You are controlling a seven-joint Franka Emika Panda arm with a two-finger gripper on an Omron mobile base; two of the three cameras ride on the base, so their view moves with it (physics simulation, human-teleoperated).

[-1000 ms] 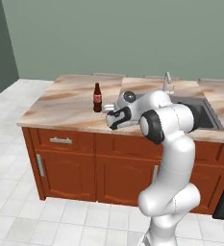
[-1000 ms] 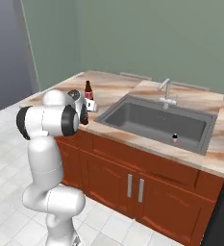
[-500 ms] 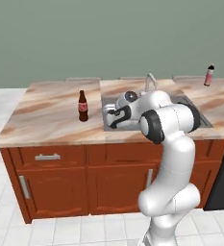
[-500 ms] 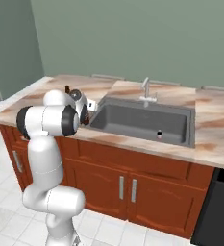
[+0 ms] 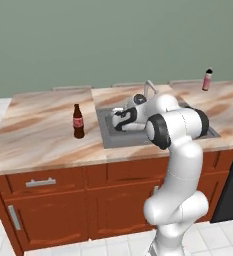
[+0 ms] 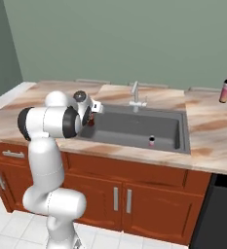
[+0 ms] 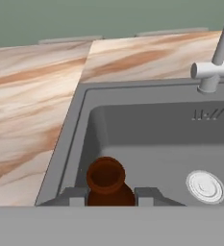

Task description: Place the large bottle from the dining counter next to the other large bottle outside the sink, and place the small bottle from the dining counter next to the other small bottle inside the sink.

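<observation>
While hovering over the grey rectangular metal sink [image 7: 84,103], the hand [image 7: 111,192] is clenching the short dark brown glass bottle [image 7: 107,182] by its neck; likely fragile, slippery.

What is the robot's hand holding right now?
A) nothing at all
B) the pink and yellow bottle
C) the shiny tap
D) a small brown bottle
D: in the hand view the gripper has its two fingertips closed on either side of the small brown bottle, held over the grey sink, while the pink and yellow bottle stands far off on the counter.
</observation>
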